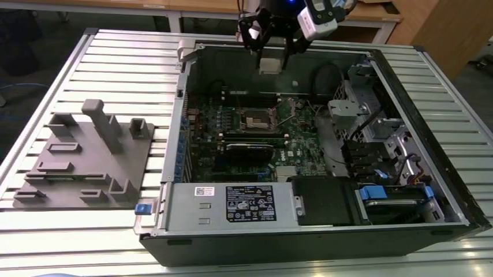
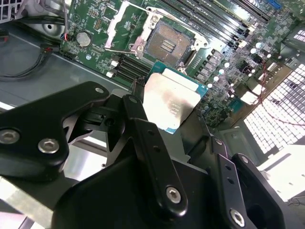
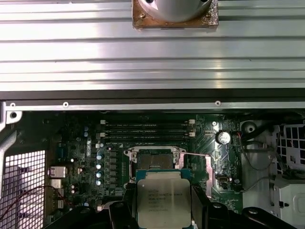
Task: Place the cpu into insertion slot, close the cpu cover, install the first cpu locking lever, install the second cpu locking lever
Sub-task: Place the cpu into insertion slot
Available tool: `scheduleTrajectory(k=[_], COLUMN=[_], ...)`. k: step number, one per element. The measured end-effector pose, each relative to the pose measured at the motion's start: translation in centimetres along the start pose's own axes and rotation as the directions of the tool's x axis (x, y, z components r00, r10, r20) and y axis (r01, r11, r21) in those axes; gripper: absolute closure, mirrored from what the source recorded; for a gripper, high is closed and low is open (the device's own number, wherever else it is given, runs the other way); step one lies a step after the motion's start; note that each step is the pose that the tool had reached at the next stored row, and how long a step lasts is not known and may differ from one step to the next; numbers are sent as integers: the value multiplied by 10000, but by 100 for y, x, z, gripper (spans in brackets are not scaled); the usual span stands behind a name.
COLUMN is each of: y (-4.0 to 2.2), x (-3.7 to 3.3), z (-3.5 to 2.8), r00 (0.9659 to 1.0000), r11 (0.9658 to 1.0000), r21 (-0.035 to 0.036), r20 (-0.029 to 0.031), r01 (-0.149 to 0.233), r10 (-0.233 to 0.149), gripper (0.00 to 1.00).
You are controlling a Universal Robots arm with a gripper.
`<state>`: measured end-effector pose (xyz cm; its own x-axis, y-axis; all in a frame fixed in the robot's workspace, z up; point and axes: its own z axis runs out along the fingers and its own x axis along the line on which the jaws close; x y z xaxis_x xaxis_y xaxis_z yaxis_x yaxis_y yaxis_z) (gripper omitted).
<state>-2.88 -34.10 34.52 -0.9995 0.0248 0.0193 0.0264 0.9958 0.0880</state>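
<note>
Tool: clenched on the cpu, fingers against opposite edges.
Cpu: raised off the board, silver top showing in both wrist views.
Slot: beneath the tool, uncovered, contacts bare.
Case: open, lying on the table, under the tool.

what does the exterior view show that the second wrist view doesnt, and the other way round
Exterior view gives: the whole open computer case on the slatted table, with a grey fixture block beside it. Second wrist view gives: the cpu close up, silvery top facing the camera, and a coin battery. Both: the gripper holding the cpu over the case, and the insertion slot uncovered, no chip in it.
</note>
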Motion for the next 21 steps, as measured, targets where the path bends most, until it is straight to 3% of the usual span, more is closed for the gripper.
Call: scheduleTrajectory(k=[20,21], y=[-4,-6], x=[0,0], z=[42,68], r00=[10000,10000], r11=[10000,10000], r21=[9,20], r20=[0,0], r01=[0,0], r10=[0,0], gripper=[46,46])
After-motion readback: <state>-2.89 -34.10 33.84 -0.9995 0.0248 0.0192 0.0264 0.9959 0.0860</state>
